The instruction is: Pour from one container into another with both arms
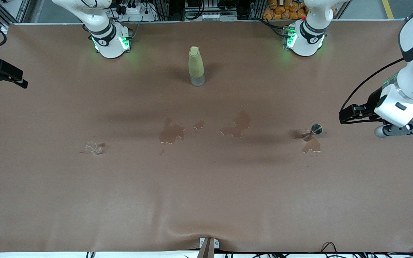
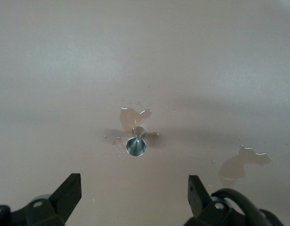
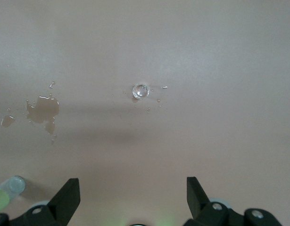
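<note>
While both arms wait, fingers (image 2: 69, 193) wide, metal cup (image 2: 136, 145) apart.

Two white black-banded arms, left gripper (image 1: 346, 116) and right gripper (image 1: 2, 77) spread wide, apparently above opposite table ends.

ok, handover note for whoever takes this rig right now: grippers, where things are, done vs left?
Left gripper: open, empty, up over the left arm's end of the table, the metal jigger below its camera.
Right gripper: open, empty, up at the right arm's end, over the small clear glass.
Green bottle: upright, capped, mid-table between the two bases.
Wet patches on the brown table cover, one right beside the jigger.
Done: nothing is held now.
Left: grasp both containers, pour one into the other. The wet surface may make things slippery.
</note>
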Controlling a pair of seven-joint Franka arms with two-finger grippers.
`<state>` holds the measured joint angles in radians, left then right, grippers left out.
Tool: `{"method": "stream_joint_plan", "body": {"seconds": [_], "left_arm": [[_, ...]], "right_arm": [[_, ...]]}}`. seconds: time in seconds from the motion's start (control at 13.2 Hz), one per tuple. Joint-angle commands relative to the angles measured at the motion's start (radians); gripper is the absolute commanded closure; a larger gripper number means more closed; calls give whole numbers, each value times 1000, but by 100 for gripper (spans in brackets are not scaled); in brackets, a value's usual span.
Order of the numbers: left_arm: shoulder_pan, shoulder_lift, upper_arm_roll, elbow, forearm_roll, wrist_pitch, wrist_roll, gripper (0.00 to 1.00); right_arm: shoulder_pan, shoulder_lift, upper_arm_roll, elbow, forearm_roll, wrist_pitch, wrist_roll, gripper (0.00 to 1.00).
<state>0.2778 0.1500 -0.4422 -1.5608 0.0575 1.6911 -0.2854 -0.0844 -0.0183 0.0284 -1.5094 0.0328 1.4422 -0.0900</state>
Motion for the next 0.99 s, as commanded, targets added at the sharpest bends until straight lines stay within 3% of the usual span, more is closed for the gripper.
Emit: {"method": "stream_joint_plan", "body": {"seconds": [0.0, 0.08, 0.23, 0.91], "left_arm": [[-150, -21, 170, 16, -8, -19, 3, 0], [-199, -30, 237, 16, -42, -19, 27, 0], [-236, -62, 287, 4, -62, -19, 80, 0], [-241, -60, 284, 15, -44, -21, 86, 0]], "right_arm": [[3, 3, -4, 9, -8, 1, 19, 0], [2, 3, -4, 11, -8, 0, 19, 0], [-4, 5, -5, 11, -7, 0, 19, 0], [-24, 11, -1, 11, -7, 17, 21, 0]]}}
